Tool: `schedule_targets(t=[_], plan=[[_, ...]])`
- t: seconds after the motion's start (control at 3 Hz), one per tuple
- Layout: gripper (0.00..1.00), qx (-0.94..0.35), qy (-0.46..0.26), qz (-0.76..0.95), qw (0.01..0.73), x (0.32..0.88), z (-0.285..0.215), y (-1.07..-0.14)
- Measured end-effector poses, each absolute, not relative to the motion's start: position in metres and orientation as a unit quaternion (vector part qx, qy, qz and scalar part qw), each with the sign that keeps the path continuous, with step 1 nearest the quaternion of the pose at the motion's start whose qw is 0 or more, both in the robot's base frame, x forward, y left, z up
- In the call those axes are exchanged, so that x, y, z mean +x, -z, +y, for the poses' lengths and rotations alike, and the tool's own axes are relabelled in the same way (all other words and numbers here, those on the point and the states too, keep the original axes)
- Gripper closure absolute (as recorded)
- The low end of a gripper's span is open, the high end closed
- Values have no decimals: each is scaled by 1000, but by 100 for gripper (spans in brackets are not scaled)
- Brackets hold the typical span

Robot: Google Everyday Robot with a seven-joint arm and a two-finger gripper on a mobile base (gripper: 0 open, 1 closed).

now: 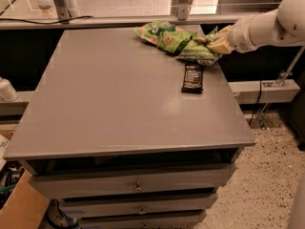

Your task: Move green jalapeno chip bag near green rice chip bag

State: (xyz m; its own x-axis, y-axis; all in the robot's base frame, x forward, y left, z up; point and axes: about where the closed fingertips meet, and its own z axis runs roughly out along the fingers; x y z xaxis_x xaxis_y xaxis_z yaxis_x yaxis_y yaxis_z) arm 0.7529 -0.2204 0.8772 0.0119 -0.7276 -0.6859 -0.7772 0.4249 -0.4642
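The green rice chip bag (161, 34), green with orange-pink round patches, lies at the back of the grey table (109, 99), right of centre. The lime-green jalapeno chip bag (196, 52) lies against its right end, touching it, near the table's right edge. My gripper (217, 43) reaches in from the right on a white arm (267, 25) and is shut on the right end of the jalapeno bag, low over the table top.
A black candy bar (192, 77) lies just in front of the two bags. The table has drawers (137, 185) below. A rail and glass wall (143, 19) run behind the table. A cardboard box (19, 209) sits on the floor at lower left.
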Motion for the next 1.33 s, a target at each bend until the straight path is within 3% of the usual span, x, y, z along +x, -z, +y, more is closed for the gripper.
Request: schedule_targets(t=[0.67, 1.33], plan=[[100, -543, -57, 688, 478, 778, -180, -867], [59, -536, -67, 686, 488, 787, -161, -875]])
